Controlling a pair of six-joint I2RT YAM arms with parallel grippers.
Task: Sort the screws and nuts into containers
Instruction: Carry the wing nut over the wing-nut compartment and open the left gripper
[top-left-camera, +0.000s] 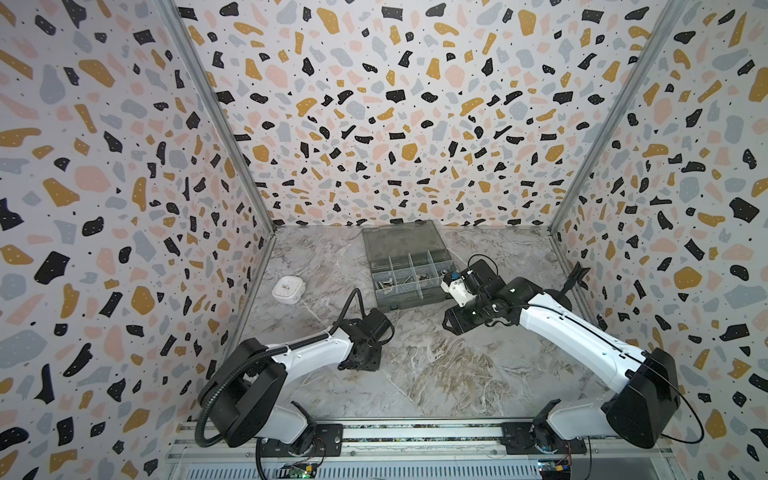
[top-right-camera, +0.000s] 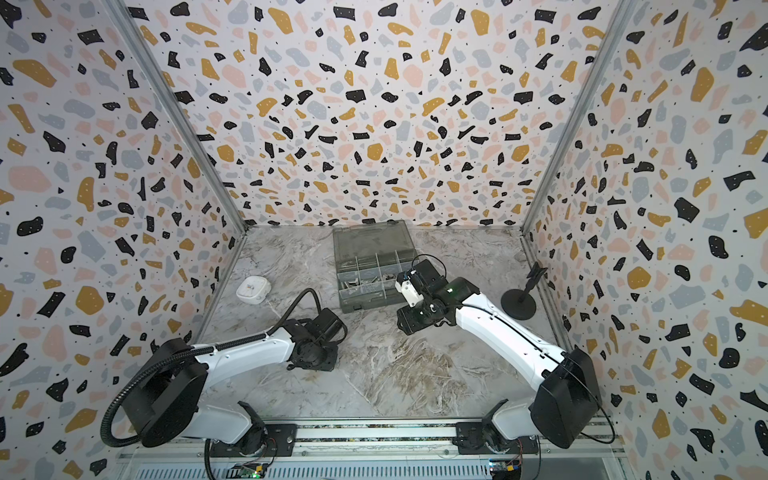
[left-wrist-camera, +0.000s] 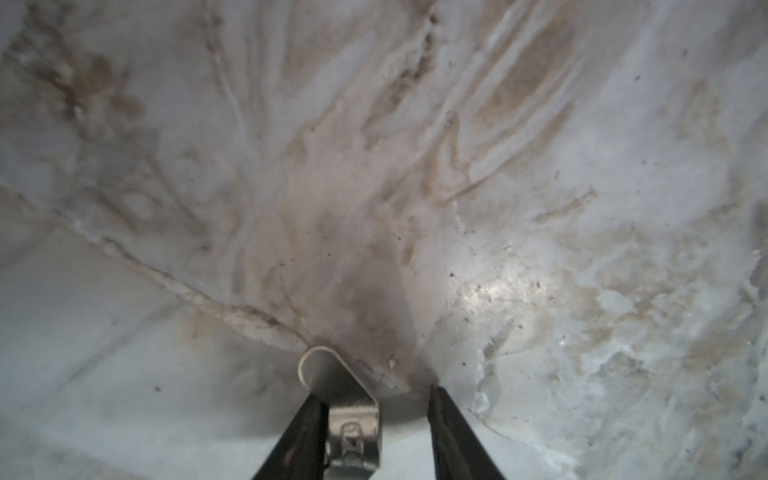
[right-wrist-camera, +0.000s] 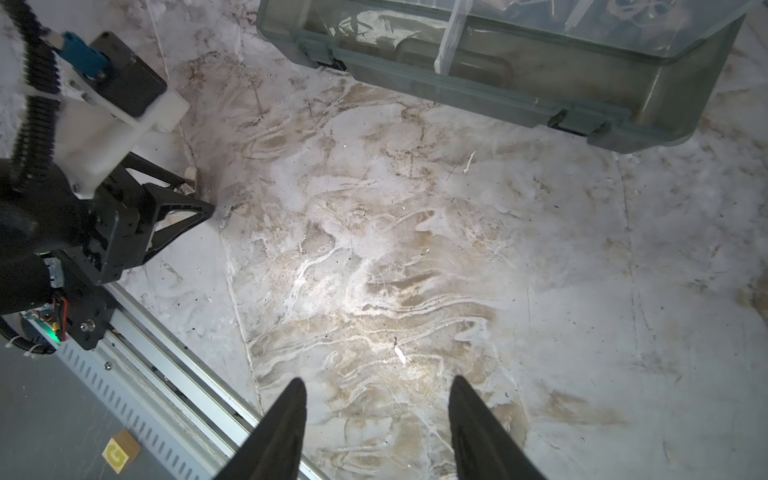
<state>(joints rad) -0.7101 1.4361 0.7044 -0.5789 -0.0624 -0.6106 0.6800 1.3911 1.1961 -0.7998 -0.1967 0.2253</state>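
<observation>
The left gripper (left-wrist-camera: 374, 395) is down at the marble table (top-left-camera: 436, 374), in the lower left part of the tabletop in both top views. Its wrist camera shows the two black fingers apart with a silver wing nut (left-wrist-camera: 345, 411) between them. The nut leans against one finger, and a clear strip of table separates it from the other, so nothing is clamped. Its rounded wing pokes out past the fingertips.

The right gripper (right-wrist-camera: 377, 382) hovers over bare table right of centre, jaws spread and holding nothing. In both top views it sits just below the front right corner of the grey organiser box (top-left-camera: 409, 303). The box stands at the back middle of the table, with its lid open behind it. Clear dividers split it into the containers (top-left-camera: 411, 272). Silvery screws (top-left-camera: 385, 284) lie in the front left one, and the darker pieces in a middle one are too small to name. A white case (top-left-camera: 286, 289) sits well apart, toward the left wall.
</observation>
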